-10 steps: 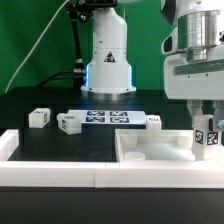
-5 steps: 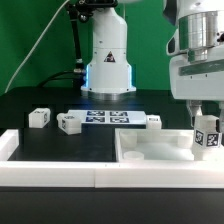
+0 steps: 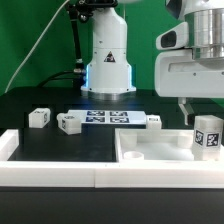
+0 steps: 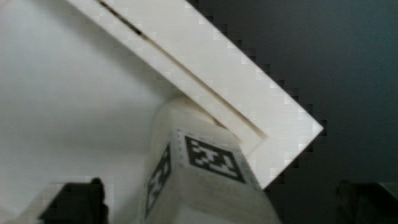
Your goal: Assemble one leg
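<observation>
Opened since the earlier frame, the gripper (image 3: 196, 104) hung released just above the leg (image 3: 207, 137), which stood upright in the tray's (image 3: 150, 152) near right corner; seating it well likely needed a check for squareness before retreating.

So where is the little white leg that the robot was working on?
The leg stands upright in the near right corner of the big white tray in the exterior view, just below the end effector, whose fingers appear to flank it without gripping.
</observation>
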Available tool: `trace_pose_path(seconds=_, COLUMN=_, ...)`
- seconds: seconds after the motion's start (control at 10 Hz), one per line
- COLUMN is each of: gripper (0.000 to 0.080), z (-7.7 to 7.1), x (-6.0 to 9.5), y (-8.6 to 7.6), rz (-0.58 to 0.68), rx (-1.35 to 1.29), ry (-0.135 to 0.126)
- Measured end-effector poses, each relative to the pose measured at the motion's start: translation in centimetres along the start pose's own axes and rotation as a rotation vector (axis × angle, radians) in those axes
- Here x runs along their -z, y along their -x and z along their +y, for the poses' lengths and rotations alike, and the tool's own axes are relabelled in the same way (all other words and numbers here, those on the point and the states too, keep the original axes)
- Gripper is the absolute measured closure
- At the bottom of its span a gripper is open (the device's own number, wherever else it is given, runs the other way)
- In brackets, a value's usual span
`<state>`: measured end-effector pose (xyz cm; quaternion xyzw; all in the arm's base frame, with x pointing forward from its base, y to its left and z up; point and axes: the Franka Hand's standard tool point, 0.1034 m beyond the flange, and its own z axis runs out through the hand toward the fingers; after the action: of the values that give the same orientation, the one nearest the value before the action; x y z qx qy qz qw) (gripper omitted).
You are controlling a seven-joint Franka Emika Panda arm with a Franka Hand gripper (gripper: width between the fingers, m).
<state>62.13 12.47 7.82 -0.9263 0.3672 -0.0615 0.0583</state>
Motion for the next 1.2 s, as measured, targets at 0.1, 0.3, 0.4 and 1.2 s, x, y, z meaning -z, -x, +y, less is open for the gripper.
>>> trace_pose_path(seconds=0.1, gripper=0.015, z=0.19, x=0.01, y=-0.27, rz=0.006, rx=0.132, ry=0.007)
trace_pose_path(seconds=0.3, gripper=0.015, z=0.23, x=-0.03, y=-0.35, rz=0.018, rx=0.369, ry=0.04)
trace_pose_path(seconds=0.4, gripper=0.015, z=0.28, x=-0.12, y=-0.33, rz=0.025, rx=0.487, ry=0.057)
trace_pose_path(seconds=1.2, gripper=0.0402, z=0.31, x=-0.34, y=-0.57, rz=0.051, rx=0.768, ry=0.08)
